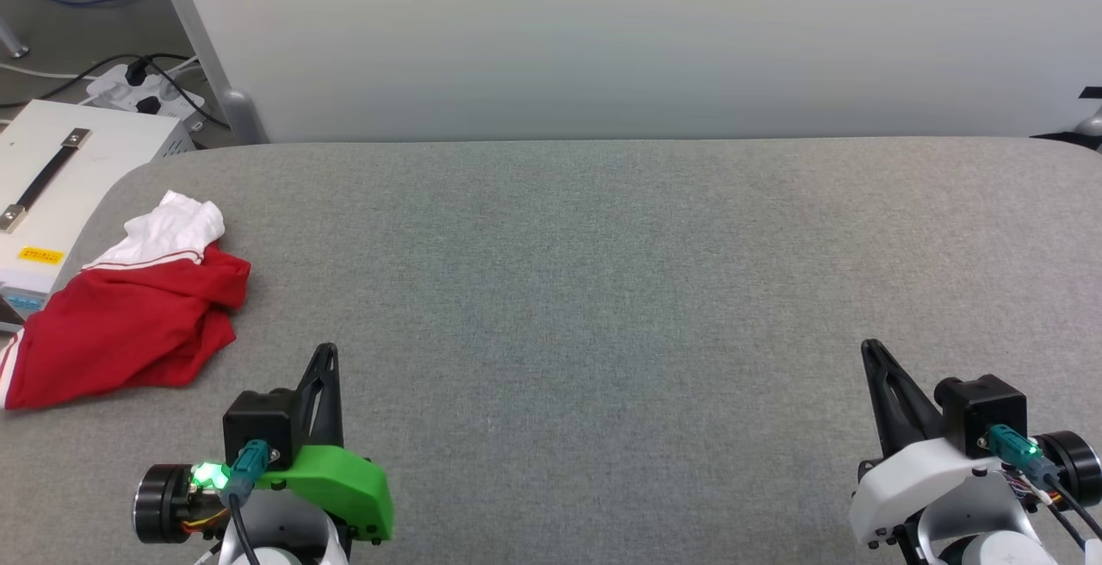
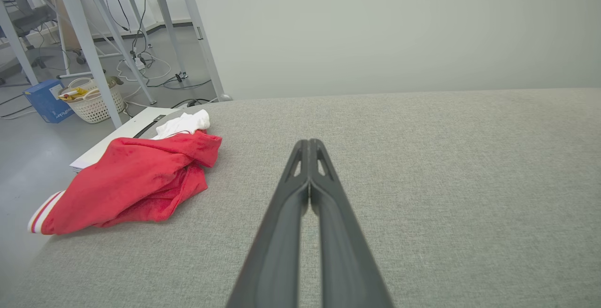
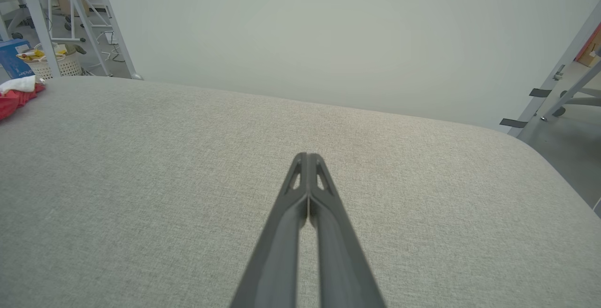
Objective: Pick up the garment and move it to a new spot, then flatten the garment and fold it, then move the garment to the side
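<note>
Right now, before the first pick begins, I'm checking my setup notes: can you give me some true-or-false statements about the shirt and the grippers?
1. The garment lies crumpled at the left edge of the grey table. True.
2. The left gripper is shut and holds nothing. True.
3. The right gripper grips a white sleeve. False: it is shut on nothing, far from the garment.
4. The garment is spread flat with its lettering showing. False: it is bunched up, with no lettering visible.
5. A white basket stands on the floor. True.

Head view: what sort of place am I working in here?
Probably a robotics lab or workshop, not a home: a grey fabric-covered table, a power strip lying on the bare floor, and a white equipment case beside the table.
</note>
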Controlling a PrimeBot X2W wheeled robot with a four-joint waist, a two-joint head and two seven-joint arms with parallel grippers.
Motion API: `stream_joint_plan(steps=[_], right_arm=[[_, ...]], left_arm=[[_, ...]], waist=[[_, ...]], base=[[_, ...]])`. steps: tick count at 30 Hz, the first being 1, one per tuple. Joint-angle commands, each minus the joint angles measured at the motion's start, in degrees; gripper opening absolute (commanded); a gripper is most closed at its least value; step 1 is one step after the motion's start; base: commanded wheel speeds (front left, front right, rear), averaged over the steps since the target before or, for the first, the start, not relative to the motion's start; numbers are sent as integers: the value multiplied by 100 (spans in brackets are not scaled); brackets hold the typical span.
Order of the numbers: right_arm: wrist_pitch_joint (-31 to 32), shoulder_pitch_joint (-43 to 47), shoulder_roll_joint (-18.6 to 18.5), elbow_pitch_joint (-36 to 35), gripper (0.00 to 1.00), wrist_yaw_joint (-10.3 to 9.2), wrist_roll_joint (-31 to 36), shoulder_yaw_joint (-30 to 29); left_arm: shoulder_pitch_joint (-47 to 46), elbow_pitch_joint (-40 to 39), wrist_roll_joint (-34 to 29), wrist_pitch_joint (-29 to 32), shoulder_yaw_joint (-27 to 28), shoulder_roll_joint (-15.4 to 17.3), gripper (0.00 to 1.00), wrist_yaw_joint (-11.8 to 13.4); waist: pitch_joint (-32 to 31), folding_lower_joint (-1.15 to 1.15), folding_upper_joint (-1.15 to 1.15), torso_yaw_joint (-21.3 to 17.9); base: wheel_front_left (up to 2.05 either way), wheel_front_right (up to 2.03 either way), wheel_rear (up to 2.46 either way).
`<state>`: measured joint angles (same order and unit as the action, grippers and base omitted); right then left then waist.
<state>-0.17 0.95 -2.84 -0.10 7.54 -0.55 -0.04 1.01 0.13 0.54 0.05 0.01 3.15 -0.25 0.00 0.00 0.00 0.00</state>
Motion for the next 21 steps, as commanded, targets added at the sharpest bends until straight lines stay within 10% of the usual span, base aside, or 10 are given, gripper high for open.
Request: stream_joint_plan(steps=[1, 21], right_arm=[[17, -95, -4, 10, 0, -5, 55, 4], [17, -95, -4, 10, 0, -5, 55, 4]], left_arm=[[-101, -13, -54, -5, -1, -27, 0, 25], [-101, -13, -54, -5, -1, -27, 0, 25]], waist=[[0, 0, 0, 0], [0, 0, 0, 0]], base=[[0, 0, 0], [0, 0, 0]])
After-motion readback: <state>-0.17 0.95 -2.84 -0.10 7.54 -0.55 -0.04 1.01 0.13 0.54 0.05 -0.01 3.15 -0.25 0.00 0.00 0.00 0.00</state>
